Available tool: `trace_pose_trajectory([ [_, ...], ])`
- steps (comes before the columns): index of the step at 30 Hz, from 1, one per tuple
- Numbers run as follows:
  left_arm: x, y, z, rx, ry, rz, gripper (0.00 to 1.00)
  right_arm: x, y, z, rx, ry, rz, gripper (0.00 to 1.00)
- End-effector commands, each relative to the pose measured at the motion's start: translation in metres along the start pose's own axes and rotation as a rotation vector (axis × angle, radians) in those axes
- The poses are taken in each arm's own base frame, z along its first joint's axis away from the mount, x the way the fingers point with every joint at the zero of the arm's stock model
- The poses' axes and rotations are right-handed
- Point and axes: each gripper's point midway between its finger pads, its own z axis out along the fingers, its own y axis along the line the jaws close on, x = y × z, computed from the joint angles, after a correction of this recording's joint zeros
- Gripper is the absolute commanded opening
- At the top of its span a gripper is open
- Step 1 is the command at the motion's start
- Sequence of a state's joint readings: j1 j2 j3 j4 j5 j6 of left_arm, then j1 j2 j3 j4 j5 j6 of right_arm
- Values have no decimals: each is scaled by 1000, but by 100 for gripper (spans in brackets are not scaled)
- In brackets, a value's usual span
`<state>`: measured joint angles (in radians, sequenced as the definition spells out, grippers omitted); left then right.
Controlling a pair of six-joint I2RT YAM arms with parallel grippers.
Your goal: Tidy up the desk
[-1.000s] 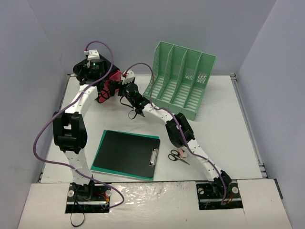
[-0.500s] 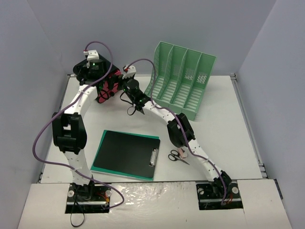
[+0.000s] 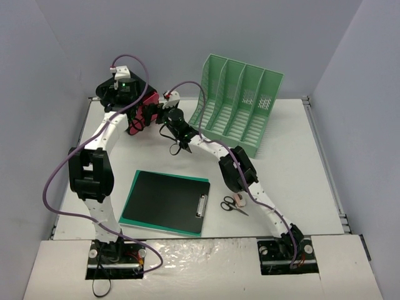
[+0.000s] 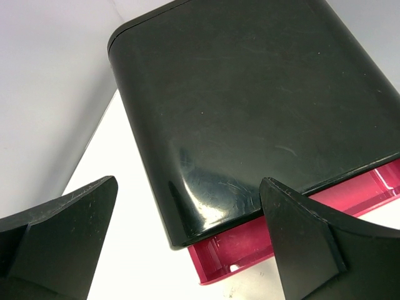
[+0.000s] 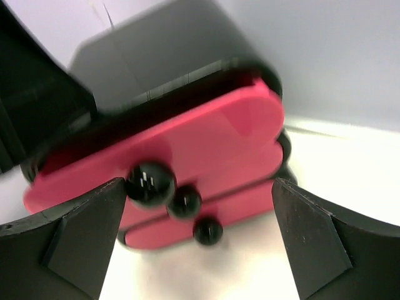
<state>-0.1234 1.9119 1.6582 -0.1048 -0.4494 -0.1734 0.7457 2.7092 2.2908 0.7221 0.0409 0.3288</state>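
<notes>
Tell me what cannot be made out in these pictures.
1. Top external: the right arm hides part of the small pink-and-white item by the scissors and, with the left hand, most of the drawer unit.
2. Left wrist: the black casing hides most of the pink drawer.
3. Right wrist: blur smears the drawer knobs; whether the right hand touches them is unclear.

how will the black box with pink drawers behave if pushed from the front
The black box looks glossy and hard, so probably rigid but slippery to grip. A pink drawer sticks out past the shell, so a push likely slides it in first. On the smooth desk the box may skid.
</notes>
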Motion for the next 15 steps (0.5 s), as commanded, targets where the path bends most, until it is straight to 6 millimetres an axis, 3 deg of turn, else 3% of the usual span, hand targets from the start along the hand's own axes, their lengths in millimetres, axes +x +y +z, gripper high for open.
trace_pose_trajectory([
  [1, 3, 14, -9, -39, 18, 14, 97, -117, 41, -17, -84, -188, 3, 97],
  [6, -22, 24, -4, -81, -63, -59, 97, -121, 37, -35, -76, -153, -33, 97],
  [10, -34, 27, 5, -119, -89, -76, 97, -130, 31, -40, -60, -142, -32, 97],
  [15, -43, 31, 18, -159, -112, -97, 97, -136, 37, -49, -85, -102, -47, 98],
])
